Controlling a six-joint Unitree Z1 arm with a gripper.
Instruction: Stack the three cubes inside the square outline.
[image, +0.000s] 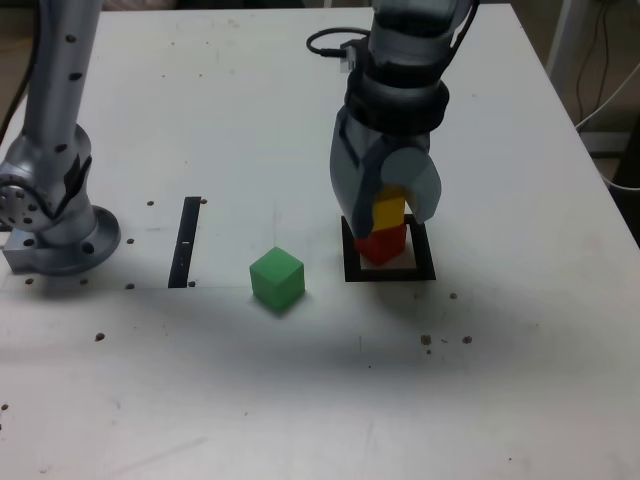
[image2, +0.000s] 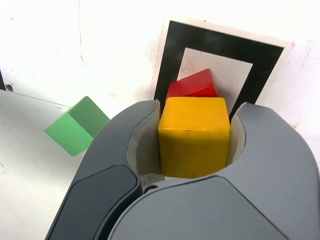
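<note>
Two cubes are already paired: the yellow cube (image: 389, 209), clamped in the pincer (image: 391, 205), sits over the red cube (image: 381, 243) inside the square outline (image: 389, 271), likely for stacking. The green cube (image: 277, 279) waits apart on the worktop (image: 520, 330).

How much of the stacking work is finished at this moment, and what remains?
Done: the red cube sits inside the square outline. In hand: the gripper is shut on the yellow cube, holding it on or just above the red one; whether they touch is not clear. Left: release the yellow cube, then fetch the green cube, which lies on the table outside the outline, and put it on top.
</note>
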